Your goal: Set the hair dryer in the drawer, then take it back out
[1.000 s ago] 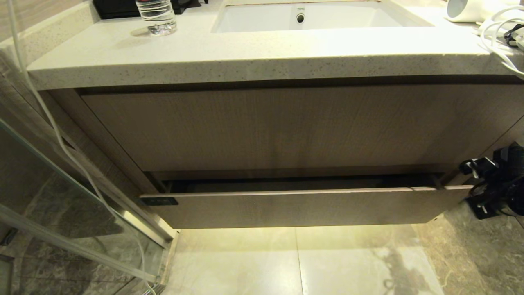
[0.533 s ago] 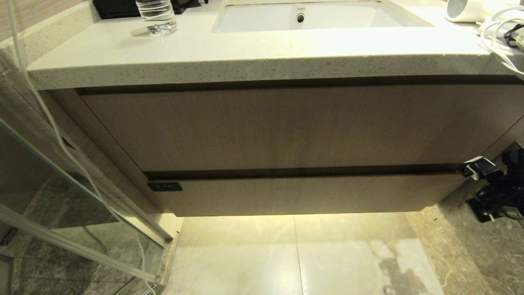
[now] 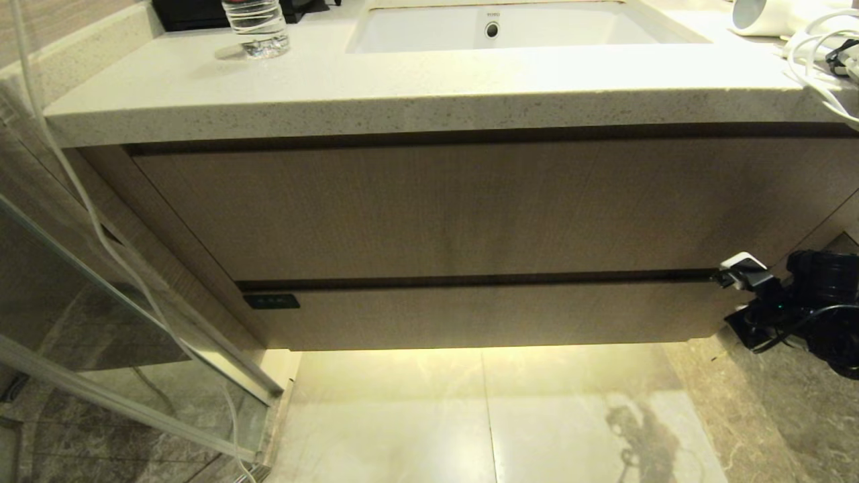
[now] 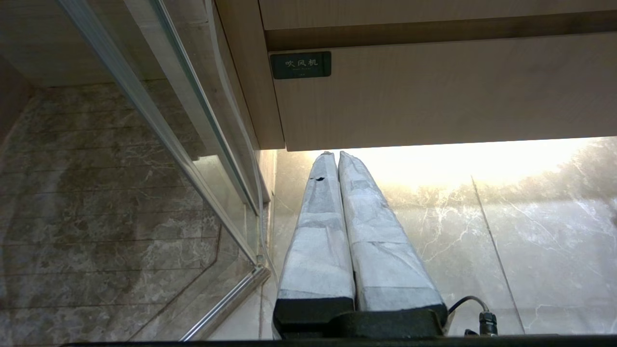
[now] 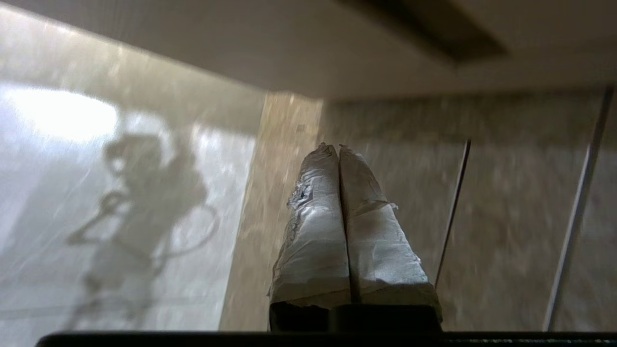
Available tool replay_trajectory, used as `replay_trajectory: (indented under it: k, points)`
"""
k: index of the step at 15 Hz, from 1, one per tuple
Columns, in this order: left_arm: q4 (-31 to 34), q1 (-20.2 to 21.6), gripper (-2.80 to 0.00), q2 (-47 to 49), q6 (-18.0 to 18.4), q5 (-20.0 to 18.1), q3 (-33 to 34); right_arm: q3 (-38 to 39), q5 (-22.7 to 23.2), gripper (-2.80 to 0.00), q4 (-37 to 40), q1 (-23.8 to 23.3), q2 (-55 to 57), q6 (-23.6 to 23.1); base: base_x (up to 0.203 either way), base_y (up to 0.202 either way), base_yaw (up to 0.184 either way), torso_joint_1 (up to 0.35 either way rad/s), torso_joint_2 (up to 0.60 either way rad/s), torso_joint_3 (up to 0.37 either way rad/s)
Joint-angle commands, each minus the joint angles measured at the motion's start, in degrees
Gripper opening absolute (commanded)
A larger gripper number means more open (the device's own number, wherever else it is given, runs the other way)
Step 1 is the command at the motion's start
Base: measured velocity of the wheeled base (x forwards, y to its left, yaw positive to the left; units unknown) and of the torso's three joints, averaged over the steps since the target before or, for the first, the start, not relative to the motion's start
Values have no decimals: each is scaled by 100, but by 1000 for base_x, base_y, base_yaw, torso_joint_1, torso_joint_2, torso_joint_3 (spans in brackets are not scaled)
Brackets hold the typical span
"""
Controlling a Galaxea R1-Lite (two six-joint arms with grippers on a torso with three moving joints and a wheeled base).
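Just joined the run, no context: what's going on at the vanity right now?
The drawer with the small black label is shut. The hair dryer lies on the countertop at the far right, next to the sink, its white cord piled beside it. The right gripper, shut and empty, is low by the drawer's right end. The left gripper, also shut and empty, is parked below the drawer's labelled end. Neither touches the dryer.

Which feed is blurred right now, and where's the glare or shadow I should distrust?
Right wrist view: smeared, though the shut right gripper stays sharp, with the arm's shadow on the floor. Head view: yellow glow under the drawer washes out the tiles. Left wrist view: sharp; the same glow burns out behind the shut left gripper.
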Motion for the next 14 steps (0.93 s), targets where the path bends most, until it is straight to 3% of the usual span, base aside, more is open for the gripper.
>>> replay_trajectory:
  k: [1,6,10,14]
  points:
    - [2,0,-280,0,0,1,0,-358,19,-280,-475,112,704,-94,0,0,0,0,0,0]
    - [2,0,-280,0,0,1,0,-579,43,-280,-539,179,761,-278,0,0,0,0,0,0]
    - [2,0,-280,0,0,1,0,-256,54,-280,717,364,-661,-151,0,0,0,0,0,0]
    - [2,0,-280,0,0,1,0,621,-25,-280,2245,501,-2876,209,0,0,0,0,0,0]
